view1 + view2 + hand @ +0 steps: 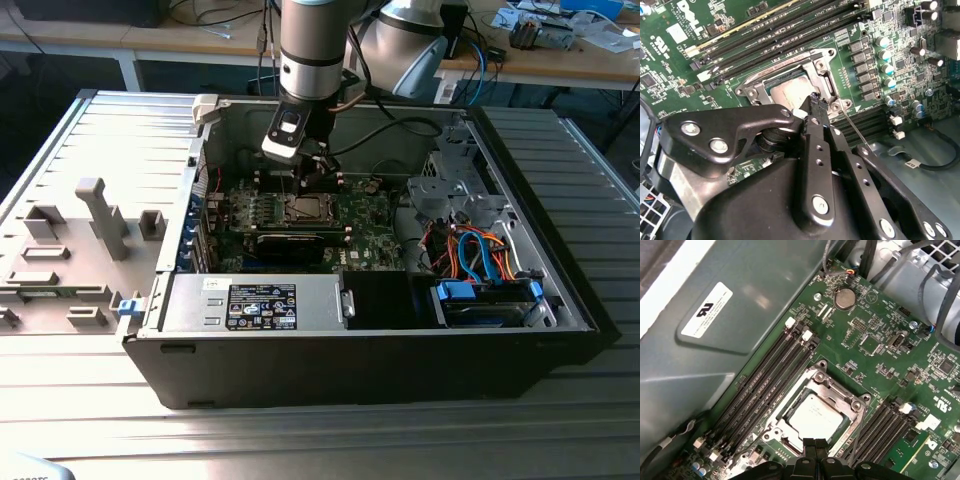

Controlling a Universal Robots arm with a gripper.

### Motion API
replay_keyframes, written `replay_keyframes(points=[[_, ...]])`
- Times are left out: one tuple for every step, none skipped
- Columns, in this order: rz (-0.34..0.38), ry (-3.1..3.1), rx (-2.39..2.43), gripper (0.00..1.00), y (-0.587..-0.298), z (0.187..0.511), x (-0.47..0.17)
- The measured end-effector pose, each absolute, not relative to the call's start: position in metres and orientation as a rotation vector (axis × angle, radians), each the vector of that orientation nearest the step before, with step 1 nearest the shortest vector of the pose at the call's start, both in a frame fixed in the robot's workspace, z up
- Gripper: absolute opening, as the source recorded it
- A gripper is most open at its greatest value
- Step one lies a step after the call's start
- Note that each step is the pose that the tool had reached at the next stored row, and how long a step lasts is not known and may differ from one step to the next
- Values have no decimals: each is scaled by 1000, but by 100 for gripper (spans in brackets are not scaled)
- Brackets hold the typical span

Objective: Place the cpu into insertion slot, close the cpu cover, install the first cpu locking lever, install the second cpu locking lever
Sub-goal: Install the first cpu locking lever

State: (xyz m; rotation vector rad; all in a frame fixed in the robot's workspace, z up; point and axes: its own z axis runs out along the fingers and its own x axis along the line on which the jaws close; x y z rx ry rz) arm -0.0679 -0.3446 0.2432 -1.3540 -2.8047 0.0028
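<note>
Arm: it reaches down from above into the open computer case (560,300), with the gripper (312,172) just over the green board (360,215).
Gripper: the 2 fingers (815,452) are pressed together, tips touching, with nothing between them. The tips sit at the edge of the socket, next to the cover frame.
Chip: the cpu (815,416) lies flat inside the insertion slot (860,402), its silver-grey top showing; in the second wrist view the cpu (787,92) is partly hidden behind the fingertips (816,102).
Cover: the cpu cover (832,387) lies down flat around the chip, which shows through its square cut-out.
Lever: a thin wire lever (857,432) runs along 1 side of the socket, near the memory slots (767,385).
Surroundings: a black labelled power supply (262,305) sits at the near wall of the case in the exterior view, with orange and blue cables (480,250) toward the exterior view's right.
</note>
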Motion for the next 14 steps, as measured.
replay_keyframes(points=[[3, -2811, -1340, 11, -345, 243, -68], [3, -2815, -1332, 11, -345, 243, -68], [3, -2819, -1324, 11, -345, 243, -68], [4, -2827, -1307, 11, -345, 243, -68], [4, -2834, -1292, 11, -345, 243, -68], [4, -2840, -1279, 11, -345, 243, -68], [4, -2845, -1267, 11, -345, 243, -68], [4, -2848, -1259, 11, -345, 243, -68], [4, -2851, -1253, 11, -345, 243, -68], [4, -2856, -1241, 11, -345, 243, -68], [5, -2861, -1230, 11, -345, 243, -68], [5, -2865, -1223, 11, -345, 243, -68], [5, -2868, -1215, 11, -345, 243, -68], [5, -2873, -1202, 11, -345, 243, -68]])
